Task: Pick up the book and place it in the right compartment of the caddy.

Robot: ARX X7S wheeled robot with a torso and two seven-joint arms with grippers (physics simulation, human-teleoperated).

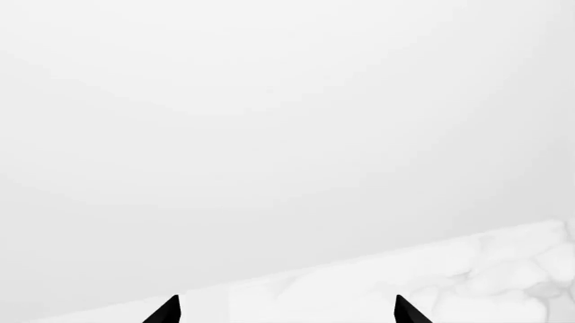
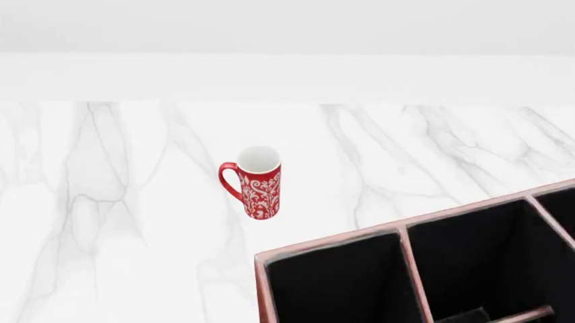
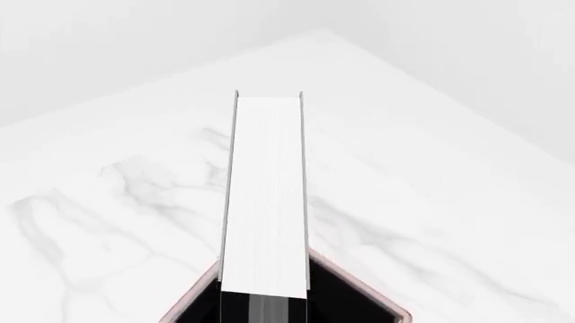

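In the right wrist view the book [image 3: 265,202] reaches away from the camera, white page edges up between thin black covers. It hangs over a pink-rimmed corner of the caddy [image 3: 352,280], whose inside is black. My right gripper [image 3: 263,313] is shut on the book's near end; its black fingers do not stand out from the dark lining. The head view shows the caddy [image 2: 328,242] at the lower right with its black compartments and pink dividers, but no book and no arm. My left gripper [image 1: 287,313] is open and holds nothing, off the table's edge.
A tall red-and-white patterned mug [image 2: 256,182] stands upright on the white marble table [image 2: 108,202], left of and beyond the caddy. A white wall [image 2: 287,27] runs behind the table. The caddy's right end is cut off by the head view's edge.
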